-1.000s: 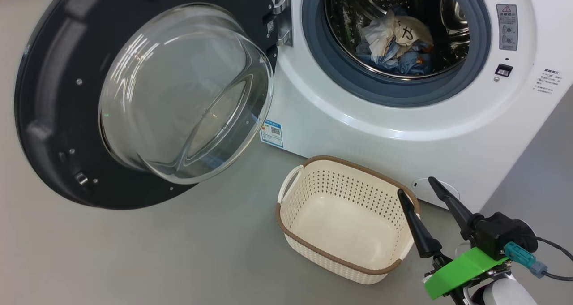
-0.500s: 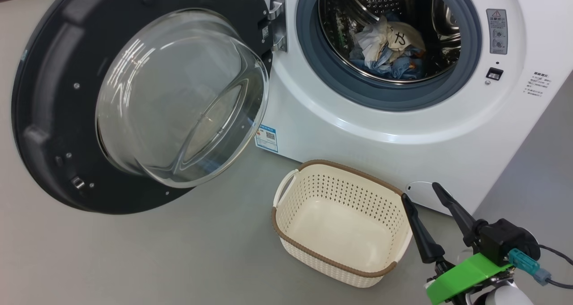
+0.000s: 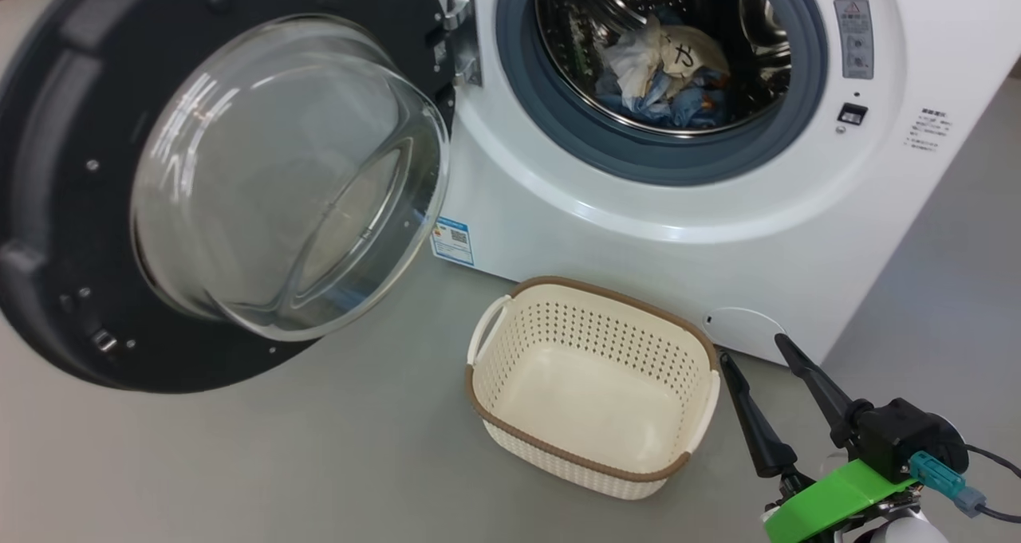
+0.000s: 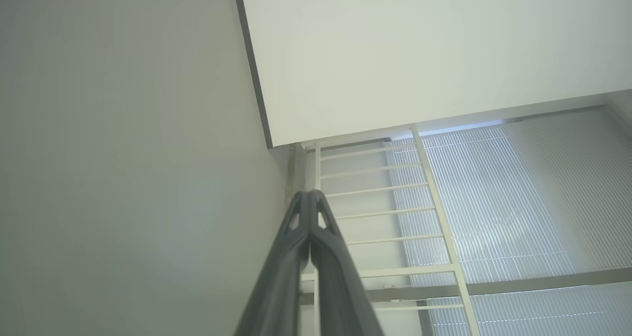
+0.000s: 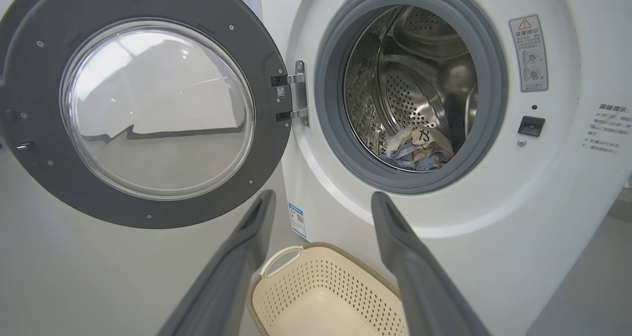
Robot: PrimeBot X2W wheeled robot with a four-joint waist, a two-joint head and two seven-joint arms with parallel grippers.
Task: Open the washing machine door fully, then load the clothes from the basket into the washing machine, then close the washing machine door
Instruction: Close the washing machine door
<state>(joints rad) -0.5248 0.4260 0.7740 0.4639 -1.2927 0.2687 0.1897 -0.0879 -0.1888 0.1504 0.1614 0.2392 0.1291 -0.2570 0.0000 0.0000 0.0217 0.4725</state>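
Note:
The washing machine [image 3: 638, 240] stands ahead, and its door [image 3: 279, 176] is swung wide open to the left. White, cream and light blue clothes [image 3: 666, 68] lie in a heap inside the steel drum. On the floor in front sits the basket [image 3: 606, 294] with nothing inside. My right gripper [image 3: 751, 347] is open just right of the basket, holding nothing. The right wrist view looks between its fingers [image 5: 323, 195] at the door [image 5: 148, 109], the clothes [image 5: 417, 146] and the basket [image 5: 326, 286]. My left gripper [image 4: 308, 194] is shut and empty, pointing at a pale wall.
Grey floor spreads left of the basket, under the open door. A round white cap [image 3: 738, 328] sits low on the machine's front, near my right fingers. A blue label [image 3: 452, 240] is by the door's hinge side. A white railing [image 4: 375, 212] shows beyond my left gripper.
The head camera has turned, so the whole picture has slid left. My right gripper has drawn back a little from the basket's right rim. Door, clothes and basket are unmoved.

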